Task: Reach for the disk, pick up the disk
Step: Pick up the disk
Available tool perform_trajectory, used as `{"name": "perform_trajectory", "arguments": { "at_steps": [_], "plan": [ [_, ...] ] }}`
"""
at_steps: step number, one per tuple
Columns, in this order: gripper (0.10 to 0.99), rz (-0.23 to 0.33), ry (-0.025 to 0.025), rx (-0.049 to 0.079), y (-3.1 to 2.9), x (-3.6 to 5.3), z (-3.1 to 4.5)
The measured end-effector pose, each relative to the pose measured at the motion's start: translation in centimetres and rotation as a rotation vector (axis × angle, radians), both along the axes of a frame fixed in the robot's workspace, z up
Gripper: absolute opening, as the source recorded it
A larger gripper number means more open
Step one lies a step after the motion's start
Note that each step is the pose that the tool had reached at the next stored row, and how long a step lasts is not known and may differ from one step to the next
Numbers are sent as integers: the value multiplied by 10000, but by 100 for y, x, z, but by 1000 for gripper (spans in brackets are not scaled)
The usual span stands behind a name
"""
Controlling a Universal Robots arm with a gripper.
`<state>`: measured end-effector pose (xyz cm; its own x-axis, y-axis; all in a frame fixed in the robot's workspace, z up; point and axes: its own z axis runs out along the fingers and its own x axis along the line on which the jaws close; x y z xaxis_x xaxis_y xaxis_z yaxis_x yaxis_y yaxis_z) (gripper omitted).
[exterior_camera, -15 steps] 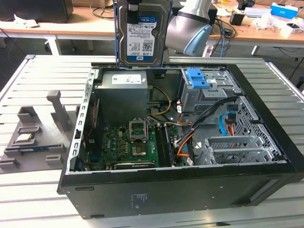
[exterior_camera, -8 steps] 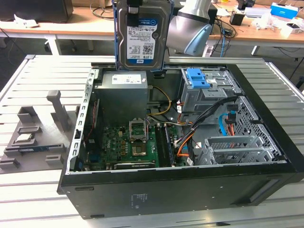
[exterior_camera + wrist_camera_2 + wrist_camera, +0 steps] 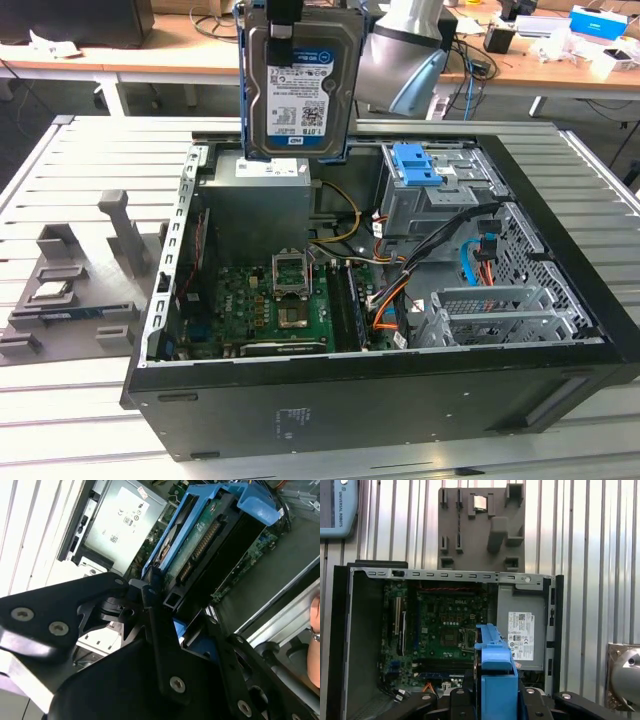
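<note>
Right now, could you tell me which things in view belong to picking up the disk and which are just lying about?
Part of the job:
- the disk, lifted above the open computer case
- the gripper, closed on the disk's blue bracket

Just lying about:
- grey fixture tray
- small chip in it
- blue latch piece

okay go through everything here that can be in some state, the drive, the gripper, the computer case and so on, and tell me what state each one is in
disk: lifted above the case, held upright, label facing the exterior camera
gripper: shut on the disk's blue bracket
computer case: lying on its side, side panel off, motherboard exposed
blue latch piece: seated on the drive cage
gray fixture tray: flat on the table, small chip resting in it
</note>
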<state>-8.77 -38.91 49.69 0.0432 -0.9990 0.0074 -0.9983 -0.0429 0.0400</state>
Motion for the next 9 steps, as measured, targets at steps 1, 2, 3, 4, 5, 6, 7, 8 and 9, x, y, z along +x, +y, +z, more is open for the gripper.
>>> {"name": "perform_trajectory", "arguments": {
  "at_steps": [1,2,3,4,5,6,7,8,9],
  "plan": [
    [369,1,0,-3,-42,0,-1],
    [369,0,-1,-6,-88,0,-2],
    [369,-1,0,-8,-109,0,-2],
    [369,-1,-1,-9,-134,0,-3],
    [369,0,0,-13,-174,0,-3],
    [369,0,0,-18,-252,0,-5],
    [369,0,0,-20,-277,0,-5],
    [369,1,-1,-22,-306,0,-6],
    [369,0,-1,-24,-339,0,-6]
  ]
}}
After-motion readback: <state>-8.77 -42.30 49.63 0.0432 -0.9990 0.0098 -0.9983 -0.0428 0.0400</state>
